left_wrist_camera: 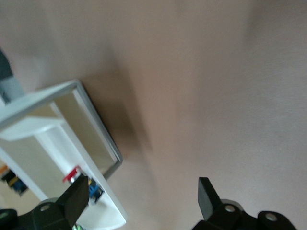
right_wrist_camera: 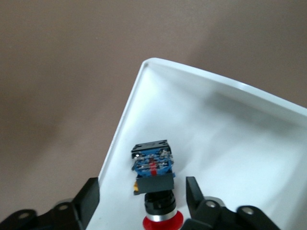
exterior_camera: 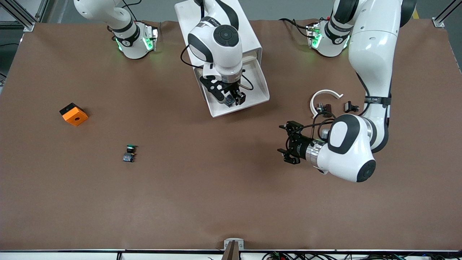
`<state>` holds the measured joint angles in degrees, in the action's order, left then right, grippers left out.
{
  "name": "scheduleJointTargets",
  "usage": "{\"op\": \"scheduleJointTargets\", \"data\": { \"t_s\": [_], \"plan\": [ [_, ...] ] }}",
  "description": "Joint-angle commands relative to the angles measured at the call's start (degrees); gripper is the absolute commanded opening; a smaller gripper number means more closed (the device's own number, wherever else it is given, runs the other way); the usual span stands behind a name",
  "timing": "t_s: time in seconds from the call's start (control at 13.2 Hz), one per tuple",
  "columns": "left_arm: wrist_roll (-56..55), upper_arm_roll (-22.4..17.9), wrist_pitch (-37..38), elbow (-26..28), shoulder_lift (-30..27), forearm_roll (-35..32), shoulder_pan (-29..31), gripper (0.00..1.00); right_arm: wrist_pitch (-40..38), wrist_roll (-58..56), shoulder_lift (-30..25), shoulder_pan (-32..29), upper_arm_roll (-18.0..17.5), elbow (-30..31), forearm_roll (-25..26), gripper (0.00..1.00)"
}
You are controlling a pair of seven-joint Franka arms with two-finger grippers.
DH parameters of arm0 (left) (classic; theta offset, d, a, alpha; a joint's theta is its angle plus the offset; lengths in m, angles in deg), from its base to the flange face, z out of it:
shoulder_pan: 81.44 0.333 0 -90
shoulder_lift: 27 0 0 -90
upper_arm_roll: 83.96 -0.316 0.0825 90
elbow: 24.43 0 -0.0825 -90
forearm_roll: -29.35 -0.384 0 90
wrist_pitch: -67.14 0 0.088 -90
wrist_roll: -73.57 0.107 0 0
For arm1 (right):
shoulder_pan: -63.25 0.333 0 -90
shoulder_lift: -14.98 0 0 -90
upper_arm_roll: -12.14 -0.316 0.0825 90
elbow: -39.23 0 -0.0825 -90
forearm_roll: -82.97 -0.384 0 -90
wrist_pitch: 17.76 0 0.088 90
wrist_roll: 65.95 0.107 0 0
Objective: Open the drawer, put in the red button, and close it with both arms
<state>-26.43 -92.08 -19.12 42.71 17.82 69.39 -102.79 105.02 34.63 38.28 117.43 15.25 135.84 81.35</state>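
Jaws spread on both: the right gripper (right_wrist_camera: pixel 142 191) straddled the red button (right_wrist_camera: pixel 153 184) lying in the drawer (exterior_camera: pixel 258 85); the left gripper (exterior_camera: pixel 286 139) waited over bare table.

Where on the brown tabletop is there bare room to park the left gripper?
Bare brown mat spans between the green-capped button and the left gripper, down to the camera edge. Crowded: the white ring and small black parts by the left arm, and the open white drawer under the right gripper.
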Motion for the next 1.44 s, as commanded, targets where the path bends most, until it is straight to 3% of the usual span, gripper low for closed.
{"op": "scheduleJointTargets", "data": {
  "t_s": [0.0,0.23,0.53,0.68,1.06,1.36],
  "plan": [
    [9.86,-0.58,0.04,0.63,-2.28,-4.08,-0.44,1.00,-1.05,-0.72,0.78,-0.74,0.49,-3.00,-0.13,1.00],
    [27.00,-0.84,-1.71,0.89,-4.48,-5.40,-0.53,1.00,-2.36,-7.47,0.43,-4.24,0.67,-3.18,-0.04,1.00],
    [47.67,0.48,-4.08,1.76,-8.61,-19.35,-3.68,1.00,-7.98,-21.96,-1.06,-11.10,0.85,-3.97,0.40,1.00],
    [49.19,0.91,-6.54,1.95,-9.67,-20.70,-4.04,1.00,-12.37,-31.09,-2.99,-15.92,0.85,-3.97,0.48,1.00],
    [52.44,6.53,-10.15,3.43,-11.16,-25.44,-3.96,1.00,-20.37,-58.32,-7.65,-30.77,0.93,-3.44,0.66,1.00],
    [53.50,10.14,-16.03,8.52,-13.80,-29.14,-5.09,1.00,-26.53,-83.73,-10.73,-43.44,0.93,-3.53,3.02,1.00]
  ]
}}
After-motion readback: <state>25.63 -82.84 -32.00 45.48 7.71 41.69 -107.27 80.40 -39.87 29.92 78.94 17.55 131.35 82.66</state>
